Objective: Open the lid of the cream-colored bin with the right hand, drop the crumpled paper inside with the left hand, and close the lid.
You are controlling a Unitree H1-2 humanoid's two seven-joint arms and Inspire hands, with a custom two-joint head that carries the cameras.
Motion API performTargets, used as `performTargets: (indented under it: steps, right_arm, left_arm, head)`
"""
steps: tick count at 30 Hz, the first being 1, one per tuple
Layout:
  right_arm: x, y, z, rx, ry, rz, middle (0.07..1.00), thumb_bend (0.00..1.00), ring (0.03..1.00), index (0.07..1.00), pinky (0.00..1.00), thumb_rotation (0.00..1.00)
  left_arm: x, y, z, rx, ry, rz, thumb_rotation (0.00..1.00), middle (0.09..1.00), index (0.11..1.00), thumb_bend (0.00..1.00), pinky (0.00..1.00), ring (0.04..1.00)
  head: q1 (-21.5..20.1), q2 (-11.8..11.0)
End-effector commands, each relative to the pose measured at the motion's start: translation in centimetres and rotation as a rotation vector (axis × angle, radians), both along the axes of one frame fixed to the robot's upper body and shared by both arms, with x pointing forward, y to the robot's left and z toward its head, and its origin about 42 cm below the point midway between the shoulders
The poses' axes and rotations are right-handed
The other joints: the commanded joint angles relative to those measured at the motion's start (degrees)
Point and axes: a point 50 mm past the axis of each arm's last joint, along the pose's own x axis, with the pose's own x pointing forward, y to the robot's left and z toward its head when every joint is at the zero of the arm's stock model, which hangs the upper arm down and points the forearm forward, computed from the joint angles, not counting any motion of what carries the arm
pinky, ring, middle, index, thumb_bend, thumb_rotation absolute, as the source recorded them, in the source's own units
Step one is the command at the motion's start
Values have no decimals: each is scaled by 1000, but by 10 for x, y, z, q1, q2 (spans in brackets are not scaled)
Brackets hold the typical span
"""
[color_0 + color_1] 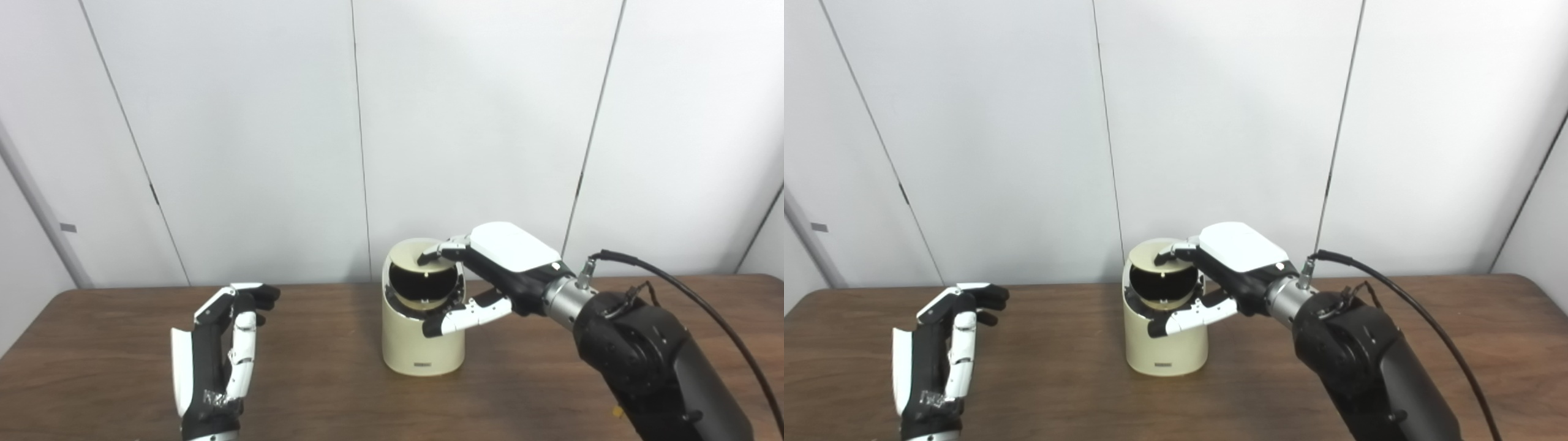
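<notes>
White wall panels stand behind a brown wooden table. At its middle, the right robot hand reaches over the cream-colored bin: its fingers press on the lid, which is tilted back so the dark opening shows, while the thumb lies against the bin's front wall just below the rim. Well apart at the near left, the left robot hand stands upright above the table, fingers curled loosely forward and apart, holding nothing visible.
</notes>
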Motion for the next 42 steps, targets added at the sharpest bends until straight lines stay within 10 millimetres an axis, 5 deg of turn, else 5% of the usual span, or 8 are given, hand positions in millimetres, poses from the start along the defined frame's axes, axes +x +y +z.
performTargets:
  steps: [1, 15, 42]
  right_arm:
    - [-4, 0, 16, 0, -54, 8, 819, 945, 873, 786, 807, 919]
    - [-8, 12, -1, -109, -14, 46, 828, 965, 873, 789, 815, 914]
    - [5, 48, 1, -405, 62, 45, 823, 987, 865, 779, 811, 959]
  left_arm:
    - [-2, -2, 15, -9, -53, 1, 958, 574, 529, 388, 457, 556]
    - [-10, 0, 22, -6, -49, 0, 958, 574, 527, 372, 461, 559]
    - [-12, 0, 30, -8, -47, 7, 957, 574, 527, 377, 456, 560]
  head:
    - [0, 3]
    - [1, 21]
    - [-11, 30]
